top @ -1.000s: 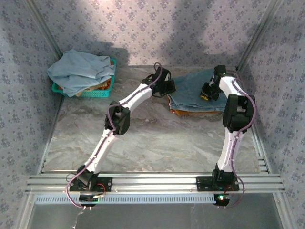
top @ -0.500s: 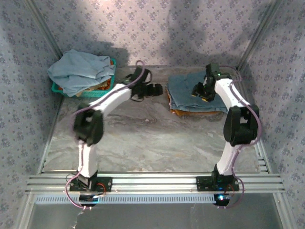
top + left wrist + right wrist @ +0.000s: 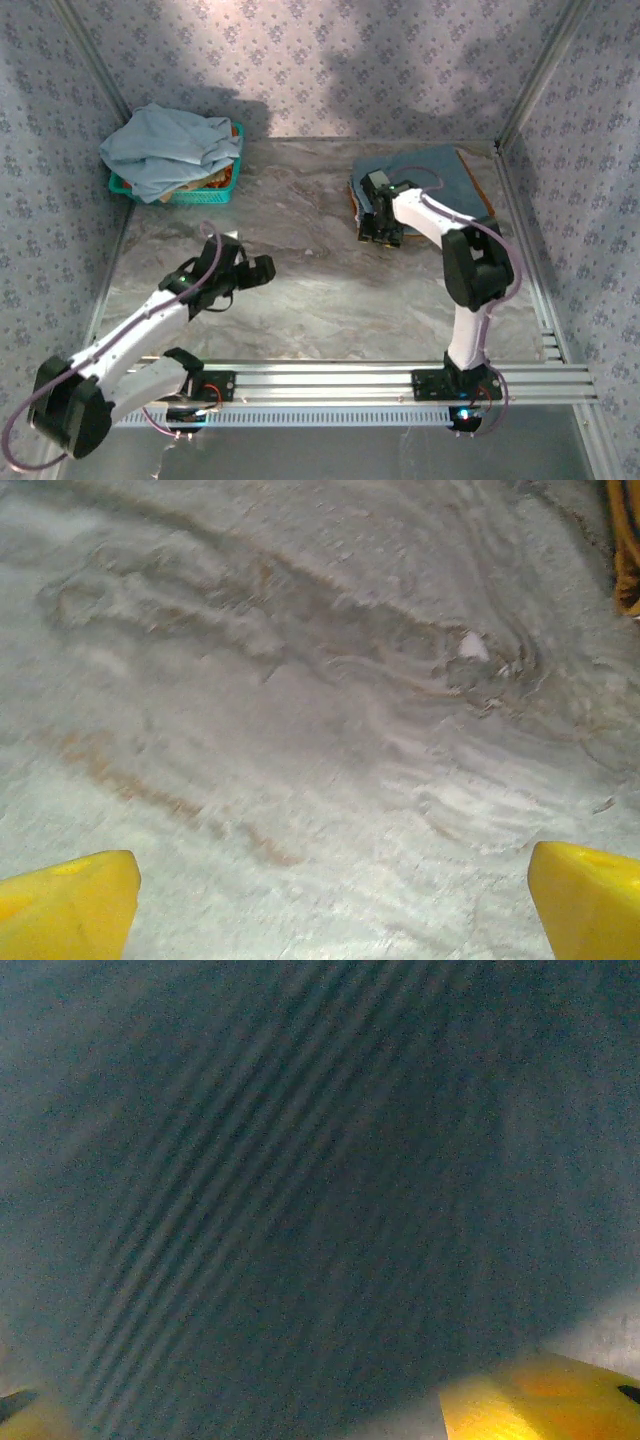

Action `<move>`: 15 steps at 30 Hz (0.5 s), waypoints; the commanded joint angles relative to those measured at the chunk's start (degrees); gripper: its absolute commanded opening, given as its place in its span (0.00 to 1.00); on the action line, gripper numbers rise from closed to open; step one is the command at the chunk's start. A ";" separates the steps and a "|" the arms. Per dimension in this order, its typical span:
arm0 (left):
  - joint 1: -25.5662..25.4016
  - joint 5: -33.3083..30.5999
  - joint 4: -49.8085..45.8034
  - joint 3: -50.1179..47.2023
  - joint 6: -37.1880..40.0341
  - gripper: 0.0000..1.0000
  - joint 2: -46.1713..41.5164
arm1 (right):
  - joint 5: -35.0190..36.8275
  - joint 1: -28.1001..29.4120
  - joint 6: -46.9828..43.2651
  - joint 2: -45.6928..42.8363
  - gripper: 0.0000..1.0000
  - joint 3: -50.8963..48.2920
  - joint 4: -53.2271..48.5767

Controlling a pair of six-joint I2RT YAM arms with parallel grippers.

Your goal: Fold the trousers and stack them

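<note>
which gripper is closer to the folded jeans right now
Right. The right gripper is over the near left edge of the jeans; the left gripper hangs over the table, far to their left.

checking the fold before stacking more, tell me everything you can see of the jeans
The jeans are mid-blue faded denim, folded into a flat, roughly rectangular pad at the far right of the table. They lie on a rust-orange cloth that peeks out at the edges. The right gripper is at the near left corner; contact is unclear.
</note>
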 commanded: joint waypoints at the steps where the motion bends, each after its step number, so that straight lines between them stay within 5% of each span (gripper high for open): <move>1: 0.86 -1.84 -1.50 -0.11 -1.08 1.00 -5.10 | 6.52 -1.79 4.95 5.33 0.59 4.01 -2.23; 15: 3.38 0.74 -2.55 0.68 0.89 1.00 -5.10 | 5.52 -15.26 4.13 15.81 0.58 17.13 -3.91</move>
